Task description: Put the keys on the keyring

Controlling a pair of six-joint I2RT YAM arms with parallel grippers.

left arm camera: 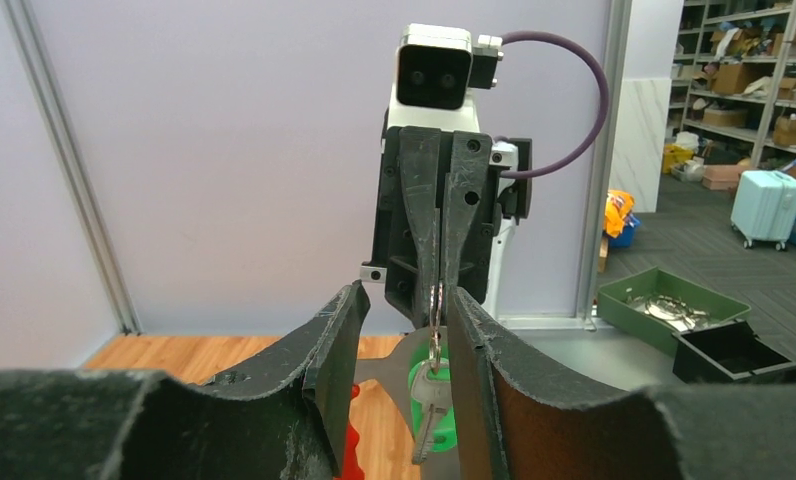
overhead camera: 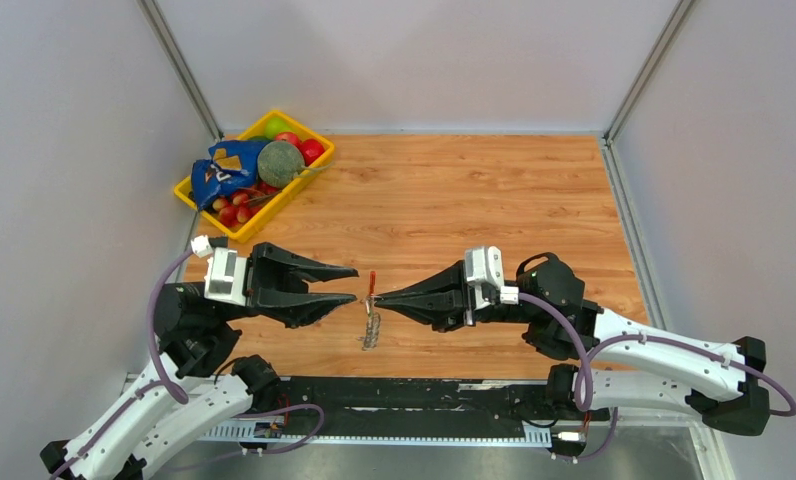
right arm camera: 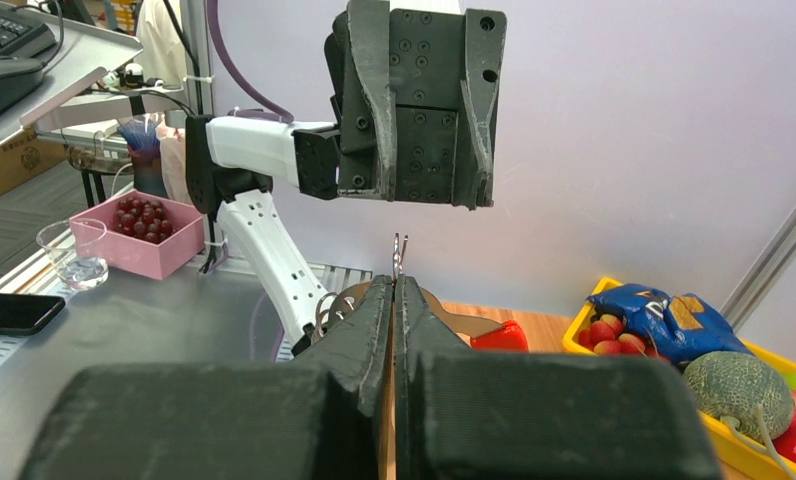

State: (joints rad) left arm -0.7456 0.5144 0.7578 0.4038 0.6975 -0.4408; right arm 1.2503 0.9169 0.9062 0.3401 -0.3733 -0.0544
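The keyring (overhead camera: 371, 325) hangs in the air above the table, its thin silver ring (left arm camera: 435, 300) standing upright and edge-on, pinched between the closed fingertips of the right gripper (overhead camera: 379, 298). A small silver key with a green cap, the green key (left arm camera: 432, 405), hangs from that ring with its blade pointing down. The red clip (right arm camera: 501, 337) sits just beside the ring, and the silvery chain hangs below it.

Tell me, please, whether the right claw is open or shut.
Shut: the right claw pinches the keyring, fingers touching with no gap.
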